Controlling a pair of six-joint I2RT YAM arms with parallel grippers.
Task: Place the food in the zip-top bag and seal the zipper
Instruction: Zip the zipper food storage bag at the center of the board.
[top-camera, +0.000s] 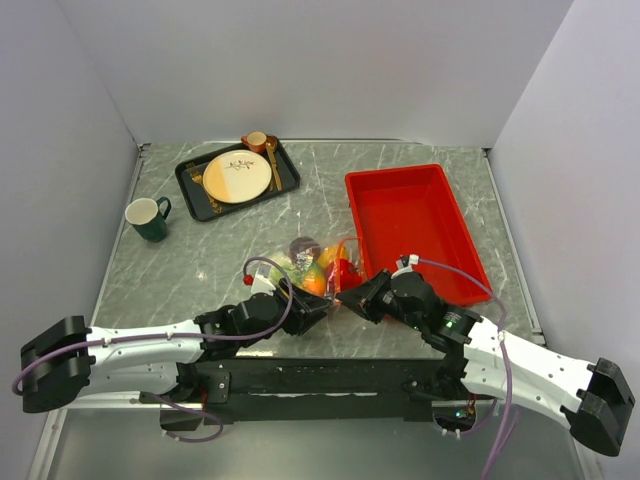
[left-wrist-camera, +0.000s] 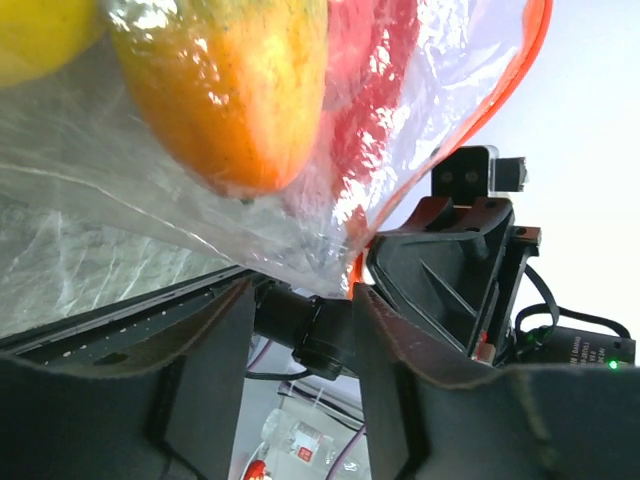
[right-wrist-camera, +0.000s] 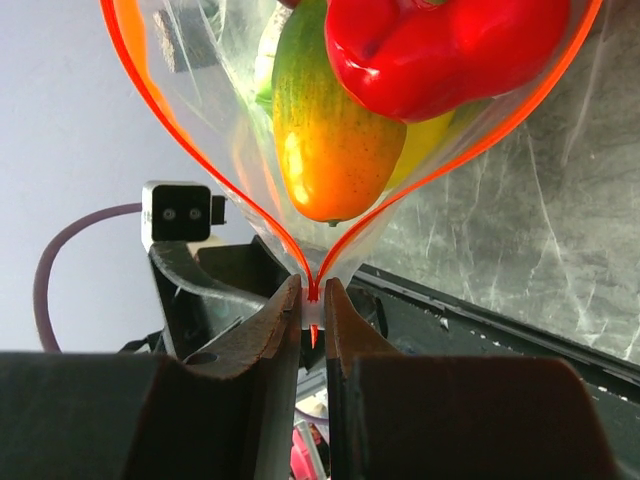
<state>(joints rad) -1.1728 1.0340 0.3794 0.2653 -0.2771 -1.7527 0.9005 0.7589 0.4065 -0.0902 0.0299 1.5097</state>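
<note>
The clear zip-top bag (top-camera: 312, 262) lies near the table's front edge, between my two grippers. Inside it I see a red pepper (right-wrist-camera: 440, 50), a red-green mango (right-wrist-camera: 320, 140) and a yellow mango (left-wrist-camera: 40, 35). Its orange-red zipper (right-wrist-camera: 190, 140) spreads apart in a V. My right gripper (right-wrist-camera: 312, 290) is shut on the bag's corner (right-wrist-camera: 313, 316) at the point of that V. My left gripper (left-wrist-camera: 300, 290) is open just under the bag's edge. The orange strip touches the tip of its right finger (left-wrist-camera: 400, 340), and nothing lies between the jaws.
A red rectangular tray (top-camera: 420, 215) stands just right of the bag. At the back left are a dark tray (top-camera: 190, 180) with a beige plate (top-camera: 238, 175), a small cup (top-camera: 256, 141) and a green mug (top-camera: 150, 218). White walls enclose the table.
</note>
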